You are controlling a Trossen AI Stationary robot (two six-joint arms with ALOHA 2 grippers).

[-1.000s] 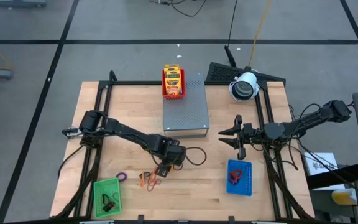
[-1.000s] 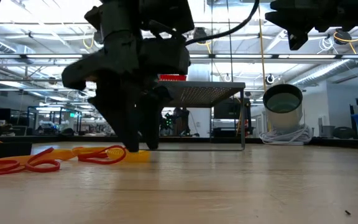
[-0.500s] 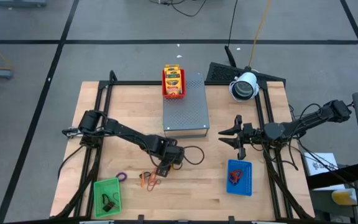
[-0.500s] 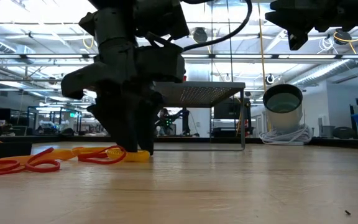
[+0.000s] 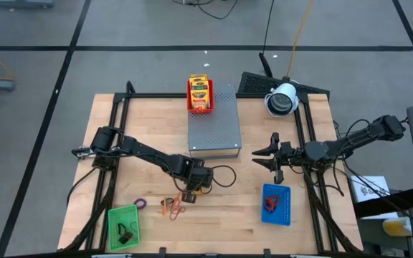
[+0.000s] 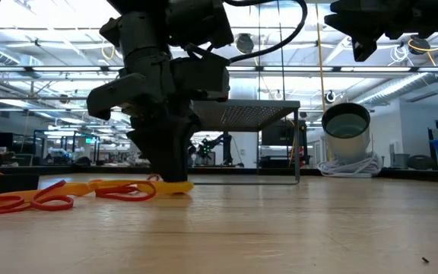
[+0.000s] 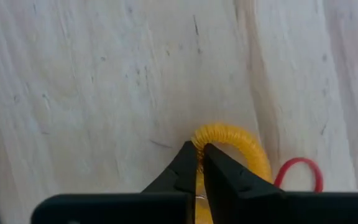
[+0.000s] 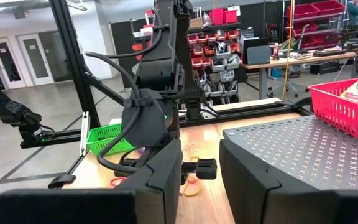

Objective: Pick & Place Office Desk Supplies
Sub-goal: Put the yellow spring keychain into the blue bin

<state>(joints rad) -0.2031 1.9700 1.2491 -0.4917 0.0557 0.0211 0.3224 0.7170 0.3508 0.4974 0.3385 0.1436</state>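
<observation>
Jaws: those of the left gripper [image 7: 199, 163] stand pressed together on the rim of a yellow rubber-band loop [image 7: 244, 144] that lies flat on the wooden table [image 5: 149, 115]; those of the right gripper [image 5: 267, 157] stand apart, empty, held in the air between the grey perforated box [image 5: 214, 122] and the blue tray [image 5: 277, 205].

The pinched loop lies at the table's near middle, just beside a cluster of orange and red loops [image 5: 172, 207], with a red loop [image 7: 299, 172] close by in the left wrist view. In the low view the left fingertips reach the table surface at the yellow band.

Judgement: the step in hand is the pickup of this one band. A good lift goes straight up and slowly, so the thin band does not slip from the narrow tips or drag its neighbours. The bite looks shallow; a check that the band hangs free should precede any sideways travel toward a tray.
</observation>
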